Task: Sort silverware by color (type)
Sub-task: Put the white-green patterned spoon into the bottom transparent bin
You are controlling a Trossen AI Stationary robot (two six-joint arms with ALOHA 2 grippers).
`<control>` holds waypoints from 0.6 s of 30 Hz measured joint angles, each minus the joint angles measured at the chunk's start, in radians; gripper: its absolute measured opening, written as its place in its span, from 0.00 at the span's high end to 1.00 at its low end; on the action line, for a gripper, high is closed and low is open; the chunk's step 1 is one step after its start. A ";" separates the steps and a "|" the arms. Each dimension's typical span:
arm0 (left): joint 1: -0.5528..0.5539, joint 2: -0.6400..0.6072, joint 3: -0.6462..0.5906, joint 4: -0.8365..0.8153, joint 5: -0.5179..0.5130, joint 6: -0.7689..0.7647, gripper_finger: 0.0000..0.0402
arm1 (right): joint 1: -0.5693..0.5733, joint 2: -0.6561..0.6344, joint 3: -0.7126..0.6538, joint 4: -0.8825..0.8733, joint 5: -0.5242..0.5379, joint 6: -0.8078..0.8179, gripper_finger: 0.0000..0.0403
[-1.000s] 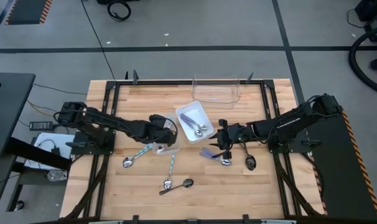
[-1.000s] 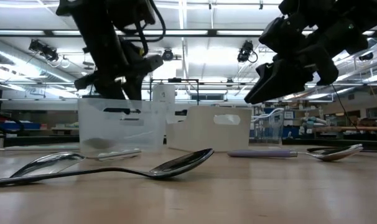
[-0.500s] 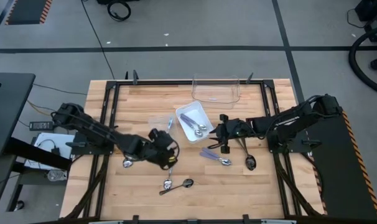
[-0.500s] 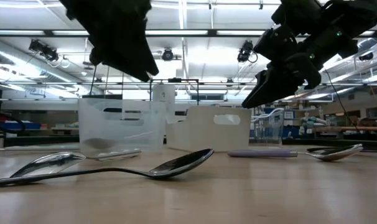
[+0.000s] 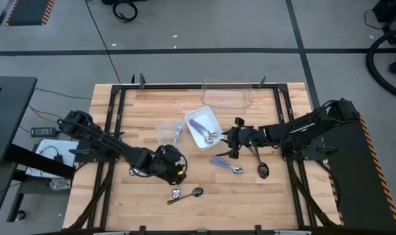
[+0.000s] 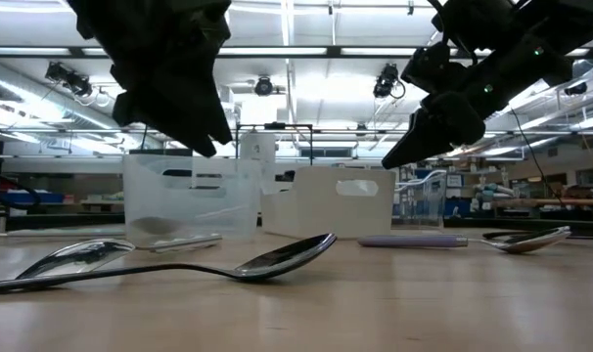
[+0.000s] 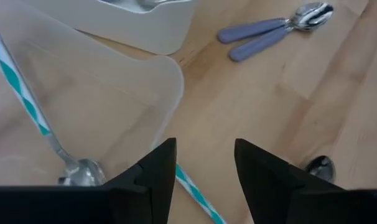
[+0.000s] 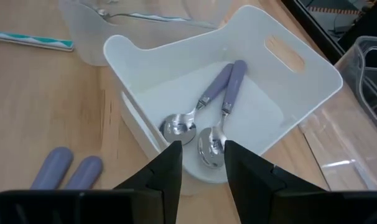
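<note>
White bin (image 8: 288, 81) has two purple-handled spoons (image 8: 223, 87), clear container (image 7: 83, 93) a teal-white striped spoon (image 7: 20, 93), light wood table (image 5: 283, 196).

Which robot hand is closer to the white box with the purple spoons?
Right. The right gripper hovers just beside the white box, open and empty. The left gripper is farther off, over the teal-striped spoon.

A: Floor (image 5: 185, 39)?
B: Grey concrete, crossed by dark taped lines; striped hazard mat (image 5: 29, 12) at one corner.
A: Furniture?
B: One wooden plank counter (image 5: 276, 196) in a black metal frame; a dark side desk (image 5: 5, 111) beside it.
A: Ceiling and lighting?
B: Exposed beams, long fluorescent strips (image 6: 306, 51), shelving (image 6: 531, 200) in the far hall.
</note>
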 joint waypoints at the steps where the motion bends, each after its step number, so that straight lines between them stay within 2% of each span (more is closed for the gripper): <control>1: -0.001 0.003 0.000 0.002 0.002 -0.010 0.58 | 0.000 0.000 0.000 0.000 0.000 0.000 0.68; 8: -0.025 0.029 0.011 0.005 0.016 -0.081 0.58 | 0.000 0.000 0.000 0.005 0.001 -0.023 0.68; 14: -0.034 0.113 0.154 -0.128 0.027 -0.087 0.58 | -0.004 0.000 0.000 0.016 -0.003 -0.025 0.68; 18: -0.040 0.166 0.231 -0.227 0.040 -0.149 0.58 | -0.003 0.000 0.000 0.021 -0.004 -0.029 0.68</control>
